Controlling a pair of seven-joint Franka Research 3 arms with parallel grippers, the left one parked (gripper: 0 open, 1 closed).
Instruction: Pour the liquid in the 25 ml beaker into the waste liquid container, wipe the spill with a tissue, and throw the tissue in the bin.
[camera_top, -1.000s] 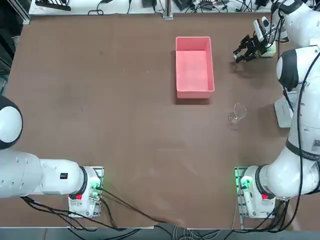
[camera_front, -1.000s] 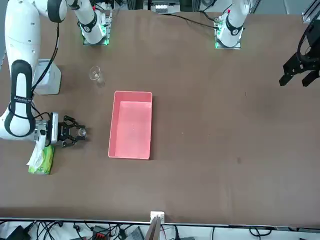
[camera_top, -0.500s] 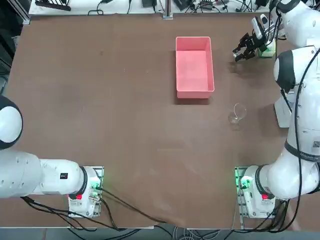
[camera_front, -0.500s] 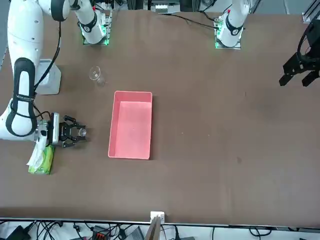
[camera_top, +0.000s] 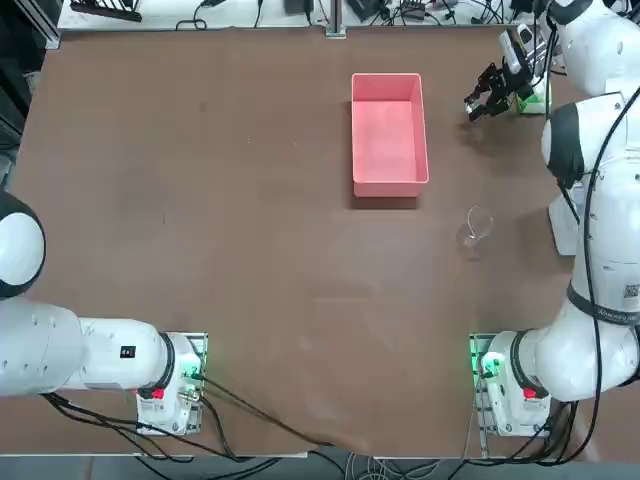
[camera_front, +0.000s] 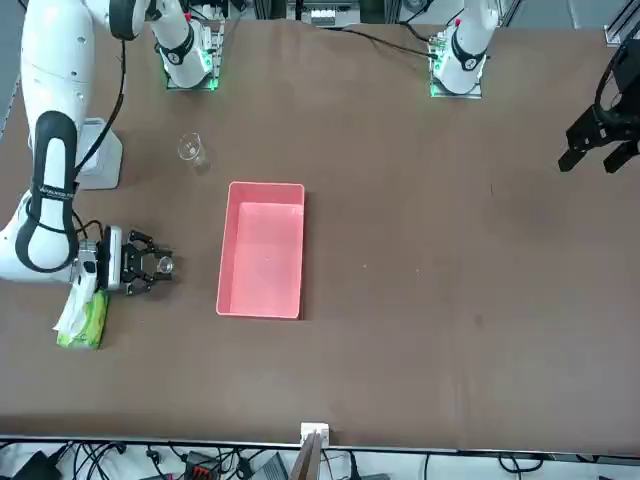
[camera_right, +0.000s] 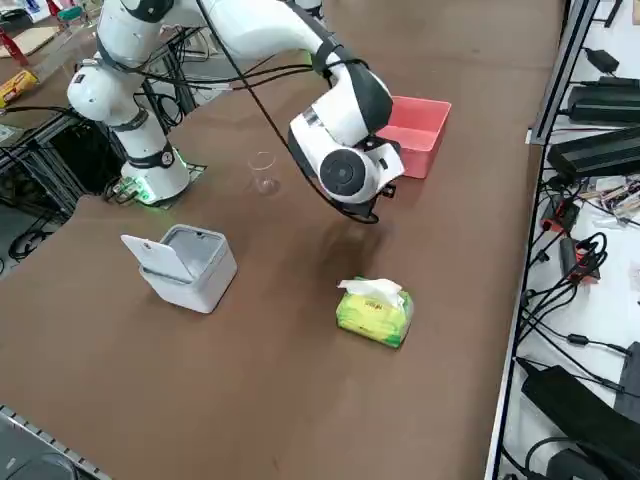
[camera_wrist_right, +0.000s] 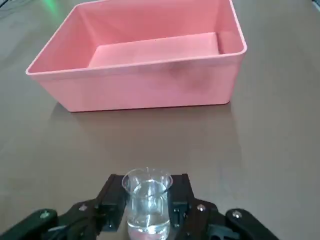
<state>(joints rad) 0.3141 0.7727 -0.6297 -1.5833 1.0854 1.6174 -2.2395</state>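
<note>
The right arm reaches far across the table, its right gripper (camera_wrist_right: 147, 212) tilted down, fingers (camera_wrist_right: 111, 210) clamped on the 25 ml beaker (camera_wrist_right: 147, 202) between the jaws.

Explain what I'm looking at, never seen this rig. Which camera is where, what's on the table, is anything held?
Two white robot arms are bolted at one edge of a brown table. Four cameras show it: overhead, facing the robot from across the table, raised at its right side, and on the right arm's wrist.

On the table are a pink rectangular plastic tray for waste liquid, a larger clear glass beaker, a small grey-white lidded bin, and a green tissue pack with a white tissue sticking up.

The right gripper is shut on a tiny clear glass beaker, upright with liquid in it, beside the tray and apart from it. Nothing is poured yet.
</note>
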